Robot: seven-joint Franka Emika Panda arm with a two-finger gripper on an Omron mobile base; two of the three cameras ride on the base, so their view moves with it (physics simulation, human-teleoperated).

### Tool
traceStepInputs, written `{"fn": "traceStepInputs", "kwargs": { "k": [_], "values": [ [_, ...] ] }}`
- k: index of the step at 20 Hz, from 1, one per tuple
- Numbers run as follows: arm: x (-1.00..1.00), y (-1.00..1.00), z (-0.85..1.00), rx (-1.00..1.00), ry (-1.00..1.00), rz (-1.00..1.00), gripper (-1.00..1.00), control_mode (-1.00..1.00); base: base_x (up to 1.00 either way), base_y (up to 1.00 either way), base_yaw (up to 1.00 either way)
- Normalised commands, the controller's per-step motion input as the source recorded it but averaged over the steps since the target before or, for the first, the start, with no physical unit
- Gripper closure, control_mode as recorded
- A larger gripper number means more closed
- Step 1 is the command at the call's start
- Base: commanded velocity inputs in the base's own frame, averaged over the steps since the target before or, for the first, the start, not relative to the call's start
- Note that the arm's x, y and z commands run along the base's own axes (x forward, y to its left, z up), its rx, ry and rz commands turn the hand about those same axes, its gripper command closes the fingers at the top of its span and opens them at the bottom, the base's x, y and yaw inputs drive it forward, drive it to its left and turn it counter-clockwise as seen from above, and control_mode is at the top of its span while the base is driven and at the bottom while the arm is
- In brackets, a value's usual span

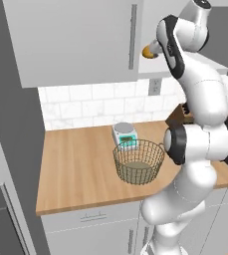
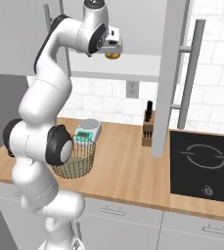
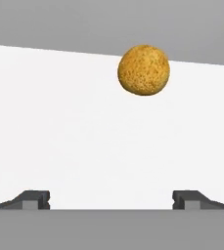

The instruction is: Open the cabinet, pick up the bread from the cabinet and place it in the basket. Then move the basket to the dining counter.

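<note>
The cabinet door (image 2: 174, 58) stands swung open, its long silver bar handle (image 2: 192, 83) facing right. Inside, the bread (image 3: 144, 70), a small golden-orange lump, rests on the white shelf (image 3: 84, 122). My gripper (image 3: 111, 200) is open and level with the shelf, with the bread ahead of the fingertips (image 3: 35, 199) and slightly right of centre, untouched. From the right base, the gripper (image 2: 114, 48) is just over the bread (image 2: 112, 54). The bread (image 1: 148, 51) peeks out beside the arm. The wire basket (image 1: 138, 162) sits empty on the wood worktop (image 1: 75, 164). The dining counter is out of view.
A small kitchen scale (image 1: 124, 134) stands right behind the basket. A knife block (image 2: 148, 128) sits near the tiled wall, and a black cooktop (image 2: 204, 166) lies to the right. The shut wider wall cabinet door (image 1: 75, 40) hangs to the left. My arm's elbow overlaps the basket (image 2: 77, 161).
</note>
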Motion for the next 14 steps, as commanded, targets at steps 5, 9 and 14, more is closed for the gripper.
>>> {"fn": "traceStepInputs", "kwargs": {
  "k": [5,9,14],
  "values": [
    [0.64,0.0,-0.09,0.12,-0.05,0.0,-1.0,-1.0,0.0,0.0,0.0],
    [0.46,-0.01,0.0,0.09,-0.15,0.0,-1.0,-1.0,0.0,0.0,0.0],
    [0.51,-0.02,-0.18,0.01,-0.07,-0.01,-1.0,-1.0,0.0,0.0,0.0]
  ]
}}
